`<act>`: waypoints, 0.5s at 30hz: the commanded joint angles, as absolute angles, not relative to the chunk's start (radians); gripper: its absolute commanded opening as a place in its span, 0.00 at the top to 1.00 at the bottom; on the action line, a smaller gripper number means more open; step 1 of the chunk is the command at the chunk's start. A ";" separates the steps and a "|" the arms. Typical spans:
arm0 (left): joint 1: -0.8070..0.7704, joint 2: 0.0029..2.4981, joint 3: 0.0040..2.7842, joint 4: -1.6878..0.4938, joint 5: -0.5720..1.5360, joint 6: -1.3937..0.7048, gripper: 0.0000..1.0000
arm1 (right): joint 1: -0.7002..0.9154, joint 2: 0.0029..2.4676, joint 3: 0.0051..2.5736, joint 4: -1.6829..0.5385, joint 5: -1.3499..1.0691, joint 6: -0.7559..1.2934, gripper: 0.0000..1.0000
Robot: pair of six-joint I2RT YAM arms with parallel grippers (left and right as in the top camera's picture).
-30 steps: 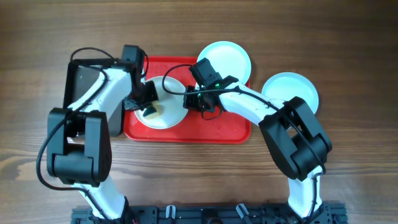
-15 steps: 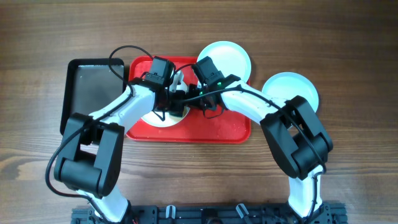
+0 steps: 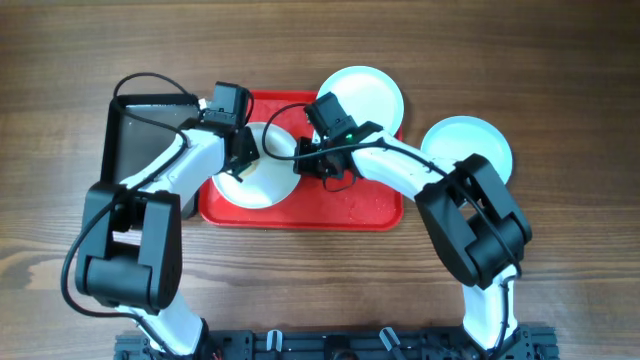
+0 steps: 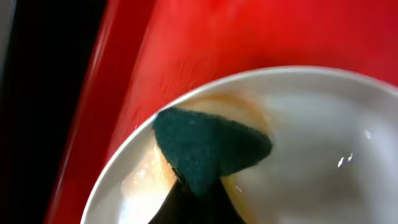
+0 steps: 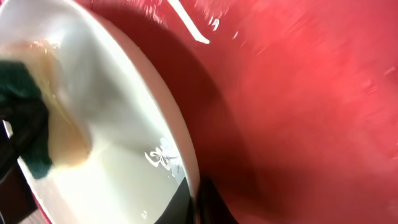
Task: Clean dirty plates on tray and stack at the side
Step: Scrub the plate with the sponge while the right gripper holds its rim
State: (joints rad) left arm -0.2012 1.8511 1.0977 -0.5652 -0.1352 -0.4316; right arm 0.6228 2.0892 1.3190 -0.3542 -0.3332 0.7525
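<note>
**Plate scrubbed on the red tray while its rim is held**

A dirty plate [image 3: 262, 180] is seen lying on the left half of the red tray [image 3: 350, 205], which sits in the middle of the wooden table [image 3: 570, 260]. The left gripper [image 3: 238, 170] is lowered onto this plate, and its jaws are closed on a dark green and yellowish sponge [image 4: 208, 149], which is pressed against the inside of the plate close to the rim. The sponge's yellowish body is seen around and under its green layer.

The right gripper [image 3: 305, 160] is placed at the opposite, right-hand edge of the same plate. In the right wrist view the rim appears to be pinched between its jaws, with one dark finger shown on each side of it.

A second plate [image 3: 365, 95] is found at the tray's far right corner, overlapping the tray rim and lying partly on the table. A third plate [image 3: 470, 140] is set on the table to the right of the tray, just beside the second and partly covered by the right arm. Both look clean and white.

A black tray [image 3: 135, 130] is placed against the left side of the red tray, partly hidden under the left arm.
</note>
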 commanded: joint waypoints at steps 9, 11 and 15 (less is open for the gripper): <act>-0.212 1.894 1.053 -0.712 0.699 0.123 0.96 | 0.617 2.124 1.317 -0.373 -0.339 0.733 0.96; -0.212 1.894 1.053 -0.668 0.692 0.109 0.96 | 0.617 2.124 1.317 -0.374 -0.339 0.733 0.96; -0.211 1.894 1.053 -0.550 0.376 -0.105 0.96 | 0.617 2.124 1.317 -0.378 -0.339 0.733 0.96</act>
State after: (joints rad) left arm -0.2020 1.8744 1.0630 -0.6220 0.5552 0.0303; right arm 0.6178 2.0892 1.3193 -0.3653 -0.3401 0.7288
